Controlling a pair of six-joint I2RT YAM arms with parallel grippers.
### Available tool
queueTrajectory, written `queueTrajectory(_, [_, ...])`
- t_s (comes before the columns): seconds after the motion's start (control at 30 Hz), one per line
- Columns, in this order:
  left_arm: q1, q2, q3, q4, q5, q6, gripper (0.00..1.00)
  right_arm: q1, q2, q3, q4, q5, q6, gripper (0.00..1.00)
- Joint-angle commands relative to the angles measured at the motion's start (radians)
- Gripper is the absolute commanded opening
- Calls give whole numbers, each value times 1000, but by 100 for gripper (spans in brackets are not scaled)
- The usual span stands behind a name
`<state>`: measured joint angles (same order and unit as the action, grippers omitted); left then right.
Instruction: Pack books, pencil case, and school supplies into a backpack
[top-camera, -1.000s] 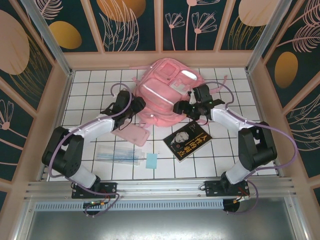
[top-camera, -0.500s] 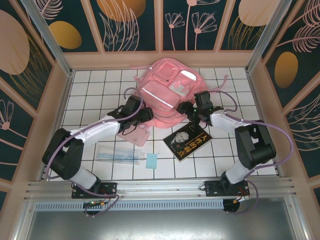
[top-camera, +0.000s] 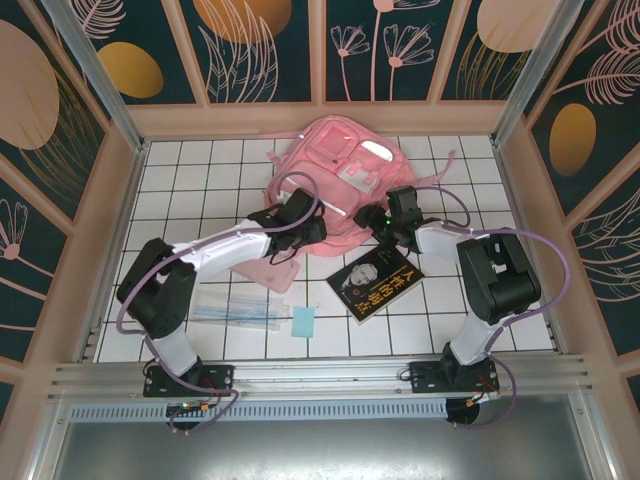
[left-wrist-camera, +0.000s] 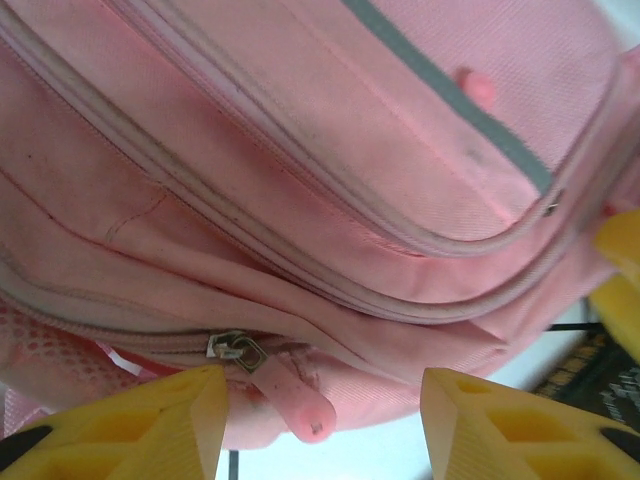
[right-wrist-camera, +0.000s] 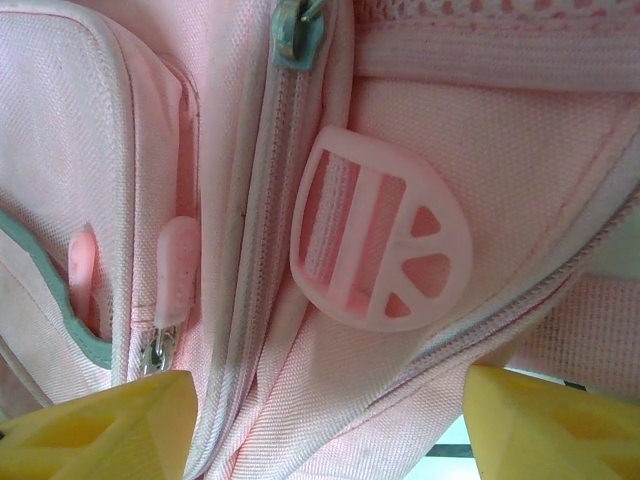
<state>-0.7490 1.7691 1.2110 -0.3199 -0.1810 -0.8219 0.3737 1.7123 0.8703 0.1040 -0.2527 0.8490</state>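
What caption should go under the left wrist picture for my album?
Left end effector, open, straddling a pink zipper pull on the backpack.

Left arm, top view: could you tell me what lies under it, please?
The pencil case pokes out below the forearm; its far part is covered. The left gripper hangs over the backpack.
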Motion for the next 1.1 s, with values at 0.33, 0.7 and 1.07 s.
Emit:
queueTrajectory(0.33, [-37, 137, 134, -219, -200, 100, 43, -4, 42, -14, 84, -11, 18, 71])
queueTrajectory(0.7, [-37, 143, 125, -205, -162, 111, 48, -5, 46, -8, 79, -10, 14, 71])
queueTrajectory(1.07, [-16, 154, 93, -201, -181, 131, 40, -5, 35, -10, 68, 4, 6, 71])
